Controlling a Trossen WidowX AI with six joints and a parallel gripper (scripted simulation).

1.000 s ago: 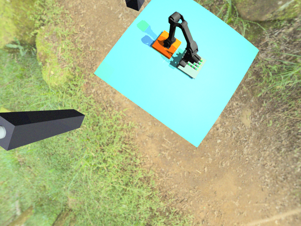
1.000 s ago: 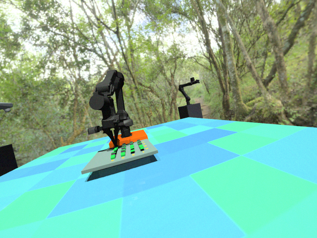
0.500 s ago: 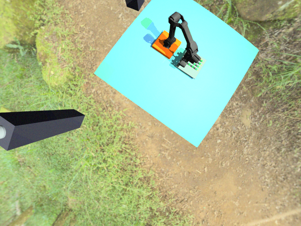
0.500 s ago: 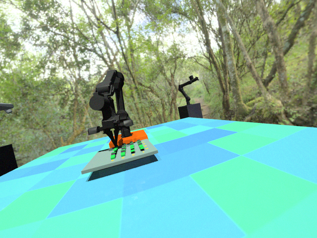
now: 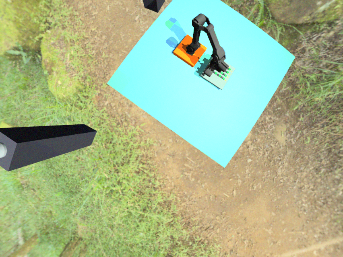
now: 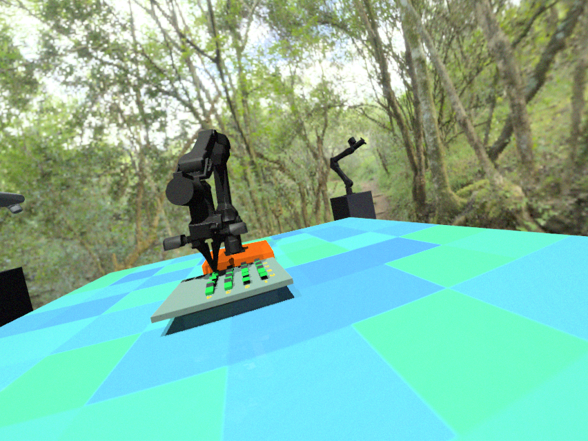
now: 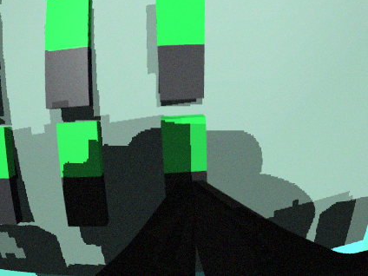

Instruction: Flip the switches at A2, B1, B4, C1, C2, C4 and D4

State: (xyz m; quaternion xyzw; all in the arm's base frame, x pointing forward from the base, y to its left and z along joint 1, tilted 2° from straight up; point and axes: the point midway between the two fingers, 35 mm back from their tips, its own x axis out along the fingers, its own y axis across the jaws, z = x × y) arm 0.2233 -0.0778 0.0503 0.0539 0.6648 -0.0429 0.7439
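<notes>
The grey-green switch panel point(image 5: 217, 83) point(image 6: 186, 298) point(image 7: 282, 63) lies in front of the arm. Its rocker switches are half green, half dark. My gripper point(image 6: 214, 269) point(image 7: 189, 193) is shut and empty, pointing down at the panel's near row. In the wrist view its tips are over the dark near half of switch D4 point(image 7: 178, 146) and hide most of it; contact cannot be told. Switch C4 point(image 7: 180, 17) is beyond it. Switch D3 point(image 7: 80, 143) and switch C3 point(image 7: 68, 24) stand to the left. Shadow covers parts of D4 and D3, and their tilt is hard to judge.
The arm's orange base block point(image 5: 182, 50) point(image 6: 255, 251) stands close behind the panel on the blue-green table point(image 5: 182, 105) point(image 6: 313, 387). Beyond the table are a dark pedestal point(image 6: 354, 206) with another black arm point(image 6: 335, 165) and a dark beam point(image 5: 54, 142).
</notes>
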